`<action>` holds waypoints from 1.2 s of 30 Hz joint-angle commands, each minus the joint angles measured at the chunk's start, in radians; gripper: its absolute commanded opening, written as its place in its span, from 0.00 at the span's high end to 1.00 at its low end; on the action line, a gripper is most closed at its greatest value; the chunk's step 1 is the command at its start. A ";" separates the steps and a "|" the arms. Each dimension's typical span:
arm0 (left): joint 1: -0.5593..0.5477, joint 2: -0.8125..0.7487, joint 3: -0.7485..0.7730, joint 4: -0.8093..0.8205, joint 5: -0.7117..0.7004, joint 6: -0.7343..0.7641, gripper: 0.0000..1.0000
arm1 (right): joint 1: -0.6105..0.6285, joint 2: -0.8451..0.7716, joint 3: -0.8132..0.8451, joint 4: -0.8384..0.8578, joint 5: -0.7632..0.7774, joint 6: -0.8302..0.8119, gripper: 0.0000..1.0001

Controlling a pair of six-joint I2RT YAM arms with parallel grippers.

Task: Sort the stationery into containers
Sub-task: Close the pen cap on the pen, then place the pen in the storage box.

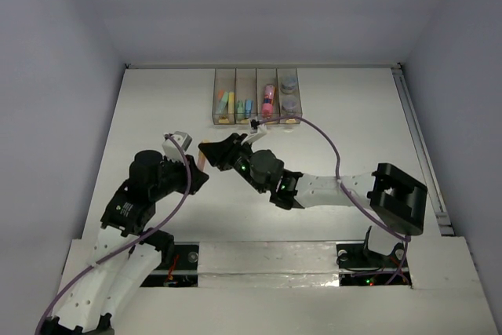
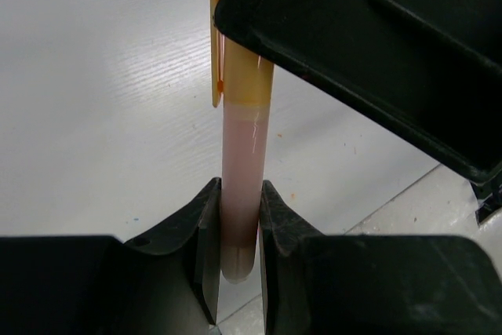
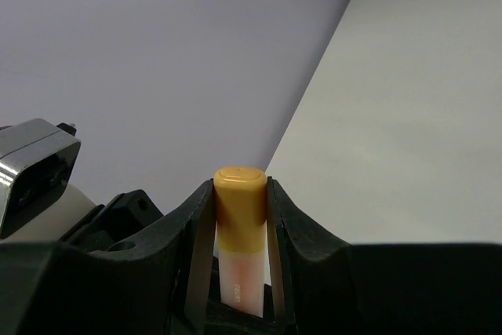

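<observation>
Holds a short marker [image 3: 240, 229] upright between two black jaws, closed against both sides of its orange-yellow cap [image 3: 240, 198]. Shows the cap's flat, rounded end uppermost, standing just proud of the jaw tips. Shows a pale pink, translucent barrel [image 3: 238, 276] below the cap, running down into the dark gap between the jaws. Takes in a white tabletop [image 3: 408, 100] at right, met along a slanting line by a lilac-grey wall [image 3: 157, 52] filling the upper left. Catches, at far left, a grey block [image 3: 31, 174] with a small screw on top, beside a black moulded part [image 3: 118, 213]; cannot tell what either belongs to.
</observation>
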State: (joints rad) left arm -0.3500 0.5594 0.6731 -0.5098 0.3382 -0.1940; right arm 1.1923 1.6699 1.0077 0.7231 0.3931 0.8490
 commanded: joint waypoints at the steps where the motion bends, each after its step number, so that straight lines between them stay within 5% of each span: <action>1: 0.065 -0.009 0.039 0.445 -0.197 -0.035 1.00 | 0.176 0.065 -0.051 -0.205 -0.345 0.019 1.00; 10: 0.065 0.030 0.140 0.445 -0.150 -0.042 1.00 | 0.187 0.056 -0.041 -0.220 -0.315 0.010 1.00; 15: 0.065 0.048 0.077 0.450 -0.015 -0.097 0.99 | 0.081 -0.016 -0.018 -0.241 -0.232 -0.036 1.00; 17: 0.065 0.043 0.059 0.436 0.028 -0.108 0.90 | -0.008 -0.024 -0.005 -0.223 -0.232 -0.038 1.00; 22: 0.065 0.019 0.019 0.380 0.076 -0.114 0.49 | -0.149 0.023 0.132 -0.192 -0.232 -0.028 1.00; 28: 0.065 -0.023 -0.021 0.392 0.111 -0.120 0.35 | -0.371 0.143 0.294 -0.123 -0.275 0.099 1.00; 32: 0.065 -0.055 -0.035 0.407 0.091 -0.117 0.25 | -0.462 0.258 0.423 -0.183 -0.321 0.038 1.00; 33: 0.065 -0.067 -0.036 0.409 0.088 -0.114 0.01 | -0.477 0.284 0.499 -0.206 -0.327 0.016 1.00; 36: 0.065 -0.088 -0.044 0.413 0.085 -0.114 0.01 | -0.531 0.398 0.651 -0.286 -0.371 -0.068 1.00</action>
State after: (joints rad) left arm -0.2871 0.4942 0.6422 -0.1600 0.4179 -0.3061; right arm 0.6777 2.0071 1.5211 0.4927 0.0937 0.8654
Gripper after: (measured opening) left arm 0.987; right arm 0.345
